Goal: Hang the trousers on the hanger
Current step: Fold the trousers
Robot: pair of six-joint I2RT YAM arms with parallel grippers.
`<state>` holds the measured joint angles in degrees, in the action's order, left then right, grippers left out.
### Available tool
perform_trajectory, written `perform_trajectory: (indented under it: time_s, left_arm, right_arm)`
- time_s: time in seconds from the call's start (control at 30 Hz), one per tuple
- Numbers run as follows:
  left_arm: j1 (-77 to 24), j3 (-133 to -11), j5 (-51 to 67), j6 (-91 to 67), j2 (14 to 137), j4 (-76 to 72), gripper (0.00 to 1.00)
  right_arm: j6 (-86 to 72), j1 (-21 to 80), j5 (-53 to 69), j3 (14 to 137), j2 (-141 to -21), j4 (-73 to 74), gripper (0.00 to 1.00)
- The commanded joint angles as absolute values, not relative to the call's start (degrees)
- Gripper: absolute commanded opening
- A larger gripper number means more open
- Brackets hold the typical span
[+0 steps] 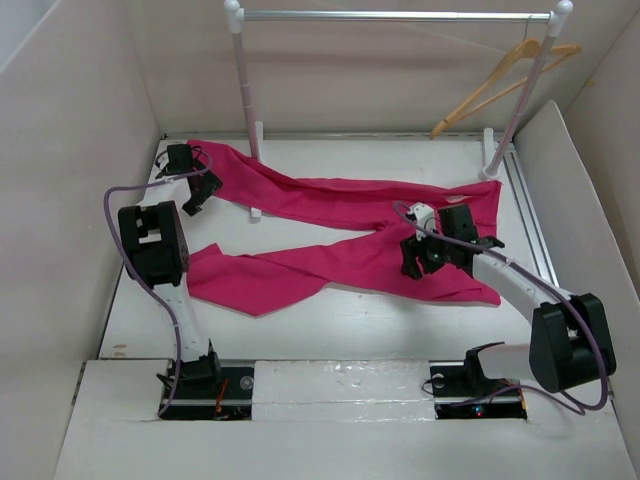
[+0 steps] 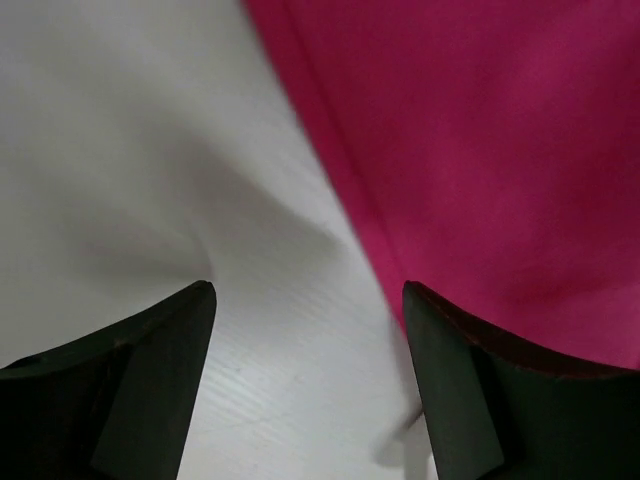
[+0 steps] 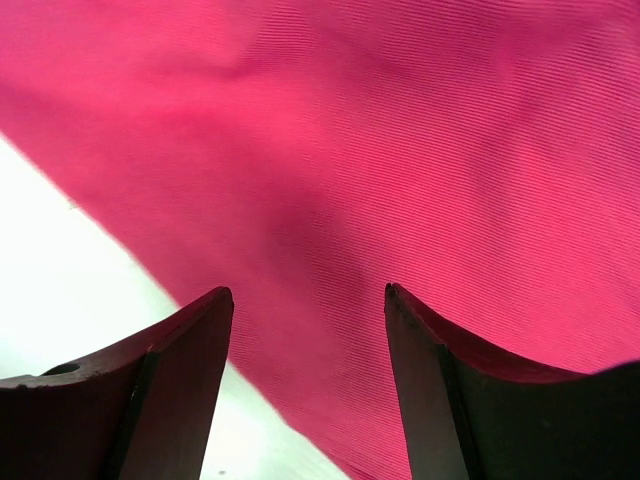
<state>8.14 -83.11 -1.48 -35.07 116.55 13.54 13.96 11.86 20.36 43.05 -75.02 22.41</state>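
The magenta-pink trousers (image 1: pixel 340 230) lie flat across the white table (image 1: pixel 330 320), legs spread to the left and waist at the right. The light-tan wooden hanger (image 1: pixel 505 85) hangs at the right end of the rack's rail. My left gripper (image 1: pixel 197 187) is open over the far leg's left end; in the left wrist view (image 2: pixel 308 292) bare table lies between its jaws, and the trousers' edge (image 2: pixel 480 150) is at the right finger. My right gripper (image 1: pixel 418 258) is open just above the trousers near the crotch; the right wrist view (image 3: pixel 308 295) shows cloth (image 3: pixel 400 150) between its jaws.
A rack with white posts (image 1: pixel 243 80) and a grey metal rail (image 1: pixel 395 16) stands at the back, its left post base under the far leg's cloth. Beige walls enclose the table on three sides. A metal track (image 1: pixel 530 220) runs along the right edge.
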Motion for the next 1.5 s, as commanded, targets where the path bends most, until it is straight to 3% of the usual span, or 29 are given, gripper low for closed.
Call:
perform_trajectory:
  time_s: [0.0, 0.17, 0.27, 0.4, 0.5, 0.53, 0.6, 0.77, 0.93, 1.17, 1.27, 1.3, 1.37, 1.4, 1.47]
  left_arm:
    - [9.1, -86.6, 2.2, -39.0, 119.3, 10.3, 0.71]
    - [9.7, -93.0, 2.8, -40.6, 125.0, 12.3, 0.64]
    - [9.7, -97.7, 1.7, -40.8, 128.5, 15.9, 0.49]
    - [9.7, -102.6, 0.6, -40.0, 130.5, 17.6, 0.37]
    - [10.2, -109.4, 1.0, -38.1, 134.0, 21.1, 0.2]
    - [10.2, -111.1, 0.8, -37.4, 136.0, 23.6, 0.09]
    - [10.2, -116.2, -2.0, -34.9, 137.8, 26.5, 0.0]
    - [11.6, -114.1, -5.4, -31.6, 137.4, 30.3, 0.0]
    - [14.9, -96.3, -12.0, -29.0, 126.9, 24.5, 0.0]
    - [18.7, -82.4, -7.2, -29.8, 114.9, 16.0, 0.0]
    - [16.4, -87.6, -1.1, -31.2, 116.4, 17.7, 0.18]
    - [14.4, -92.6, -2.8, -31.4, 118.3, 19.0, 0.28]
    - [12.7, -96.4, -6.8, -32.0, 119.5, 21.1, 0.36]
    - [11.2, -100.1, -10.7, -31.8, 120.8, 21.0, 0.48]
    - [10.0, -104.7, -14.4, -30.7, 123.3, 22.3, 0.52]
  right_arm:
    - [12.3, 16.6, 21.2, 41.0, -72.6, 17.1, 0.68]
    - [11.2, 19.5, 18.5, 39.7, -73.1, 17.8, 0.68]
    - [10.4, 19.5, 17.5, 39.0, -72.4, 18.2, 0.68]
    - [10.3, 19.0, 16.5, 38.6, -72.0, 18.8, 0.68]
    - [10.1, 18.5, 15.5, 38.5, -72.0, 19.7, 0.68]
    - [10.1, 18.5, 15.5, 38.4, -71.9, 19.5, 0.68]
    - [9.9, 18.5, 15.9, 38.7, -71.6, 19.6, 0.68]
    - [9.8, 18.5, 15.7, 39.1, -68.7, 21.0, 0.68]
    - [10.8, 18.5, 13.8, 38.8, -66.1, 23.5, 0.68]
    - [14.1, 18.5, 11.3, 41.8, -68.8, 22.5, 0.69]
    - [15.2, 19.0, 14.8, 44.2, -72.1, 19.4, 0.61]
    - [15.2, 19.5, 15.3, 45.3, -73.1, 19.2, 0.53]
    - [15.5, 22.5, 15.1, 47.9, -75.4, 19.5, 0.45]
    - [15.1, 23.5, 14.6, 48.5, -75.8, 19.7, 0.43]
    - [14.6, 26.4, 13.5, 49.2, -76.2, 19.2, 0.43]
